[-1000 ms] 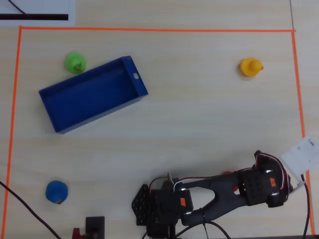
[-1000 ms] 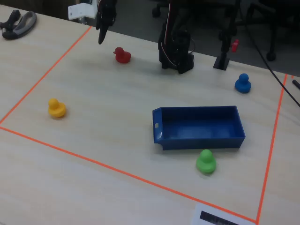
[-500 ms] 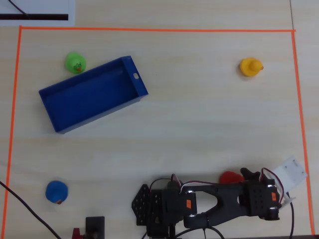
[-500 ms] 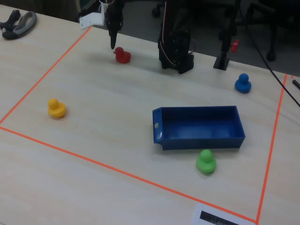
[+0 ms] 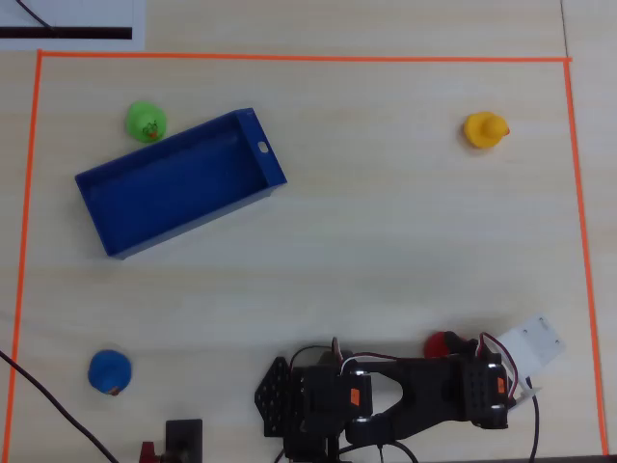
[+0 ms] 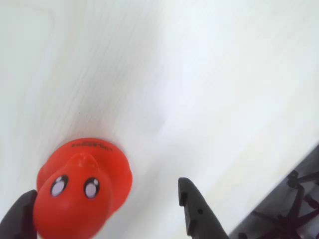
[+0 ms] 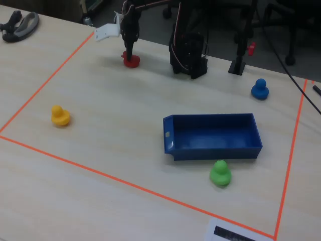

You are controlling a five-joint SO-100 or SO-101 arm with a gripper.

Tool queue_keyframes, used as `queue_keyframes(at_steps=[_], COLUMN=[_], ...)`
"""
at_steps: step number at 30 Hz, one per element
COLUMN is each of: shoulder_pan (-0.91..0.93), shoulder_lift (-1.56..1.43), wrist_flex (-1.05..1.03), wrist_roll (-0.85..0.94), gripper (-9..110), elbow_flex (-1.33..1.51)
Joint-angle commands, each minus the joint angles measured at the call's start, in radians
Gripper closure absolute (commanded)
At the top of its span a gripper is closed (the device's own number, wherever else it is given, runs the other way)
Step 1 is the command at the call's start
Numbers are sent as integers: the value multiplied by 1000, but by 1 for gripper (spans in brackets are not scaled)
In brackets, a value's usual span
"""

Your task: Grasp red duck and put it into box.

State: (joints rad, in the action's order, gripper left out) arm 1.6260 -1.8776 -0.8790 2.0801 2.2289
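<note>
Glossy, rounded red duck [image 6: 82,191] between the spread black gripper [image 6: 107,211] fingers — seemingly untouched — on pale woodgrain table [image 6: 199,74]

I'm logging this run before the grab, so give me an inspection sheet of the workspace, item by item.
Surface: pale wood-grain table, orange tape border.
Job's things: red duck upright on the table between the claw fingers; blue box empty, far off.
Clutter: yellow duck, blue duck, green duck just outside the box.
Claw: claw open, straddling the red duck, not closed on it.
Cables: black cable at the table's edge, wires on the arm.
Surroundings: chair legs beyond the table in the fixed view.
</note>
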Motion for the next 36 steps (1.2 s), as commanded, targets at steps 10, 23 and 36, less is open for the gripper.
queue_keyframes(at_steps=[10,23,36], shoulder_pan=[-31,-63,-319], shoulder_lift=[-23,2,-58], wrist_flex=[199,273,-334], wrist_roll=[-28,-66,-537], gripper=[63,101,101], elbow_flex=[158,221,-336])
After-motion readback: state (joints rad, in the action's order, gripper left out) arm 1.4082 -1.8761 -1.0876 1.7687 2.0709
